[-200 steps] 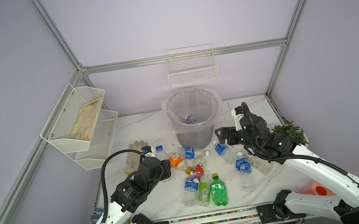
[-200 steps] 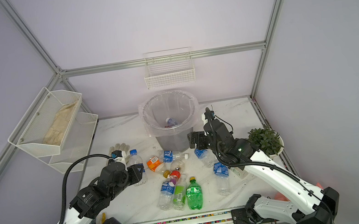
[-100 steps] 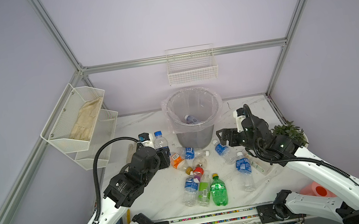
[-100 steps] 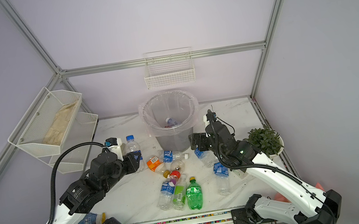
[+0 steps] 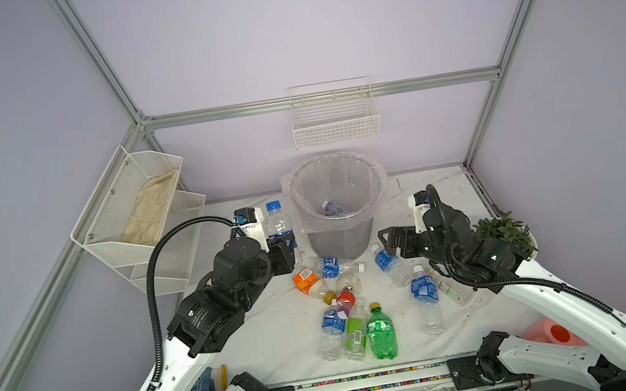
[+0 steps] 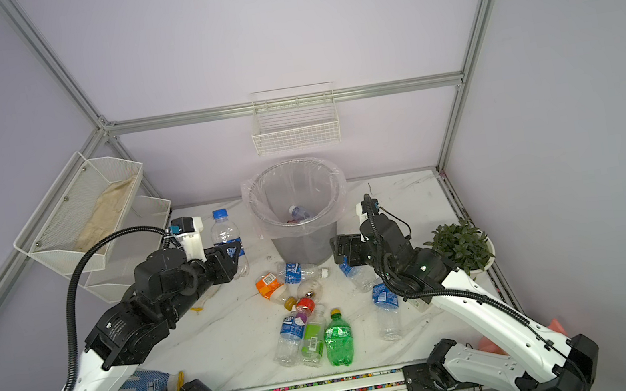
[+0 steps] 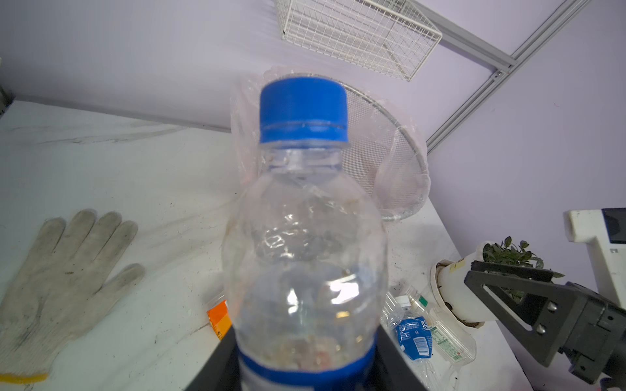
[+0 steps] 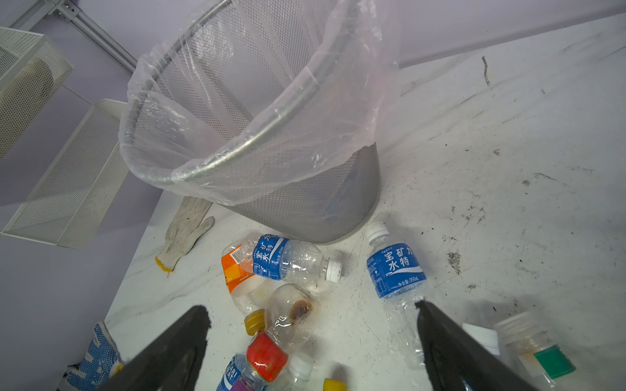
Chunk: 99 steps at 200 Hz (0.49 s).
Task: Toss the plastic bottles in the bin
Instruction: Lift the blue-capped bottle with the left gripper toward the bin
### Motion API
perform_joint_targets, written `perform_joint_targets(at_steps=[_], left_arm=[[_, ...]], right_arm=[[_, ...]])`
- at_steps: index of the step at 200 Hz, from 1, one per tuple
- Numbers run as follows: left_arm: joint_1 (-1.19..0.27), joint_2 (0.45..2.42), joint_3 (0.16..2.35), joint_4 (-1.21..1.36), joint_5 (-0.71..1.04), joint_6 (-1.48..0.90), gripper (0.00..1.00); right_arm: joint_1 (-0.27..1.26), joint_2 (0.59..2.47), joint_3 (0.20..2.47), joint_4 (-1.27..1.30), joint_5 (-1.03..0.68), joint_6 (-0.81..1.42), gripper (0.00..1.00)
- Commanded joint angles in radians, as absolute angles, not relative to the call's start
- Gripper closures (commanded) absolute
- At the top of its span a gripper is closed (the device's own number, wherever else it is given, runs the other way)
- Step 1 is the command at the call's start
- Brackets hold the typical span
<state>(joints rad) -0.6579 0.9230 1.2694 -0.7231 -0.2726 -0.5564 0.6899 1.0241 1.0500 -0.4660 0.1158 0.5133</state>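
Beside the bin (image 5: 345, 238), the left gripper (image 5: 284, 247) clamped the labelled waist of a bottle (image 7: 305, 237), likely light, thin and crushable; the right gripper (image 8: 310, 308) had its jaws apart.

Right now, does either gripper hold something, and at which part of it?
The left gripper holds the blue-capped bottle by its lower body, at the blue label. The right gripper is open and holds nothing.
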Motion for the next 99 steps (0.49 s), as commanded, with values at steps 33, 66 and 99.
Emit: perform_joint_targets(at_steps=[33,66,99], left_arm=[[-0.664,0.878,1.329,-0.510,-0.187,-0.433,0.57],[-0.664,0.851,1.298,-0.416,-0.151,-0.387,0.57],[-0.664,0.867,1.303,-0.393,-0.146,-0.362,0.56]], right_arm=[[0.689,1.003,1.042,-0.468,0.128,0.528,0.02],[0.689,1.014,1.049,-0.466,0.126,0.526,0.03],[0.689,1.018,1.058,-0.466,0.124,0.525,0.03]])
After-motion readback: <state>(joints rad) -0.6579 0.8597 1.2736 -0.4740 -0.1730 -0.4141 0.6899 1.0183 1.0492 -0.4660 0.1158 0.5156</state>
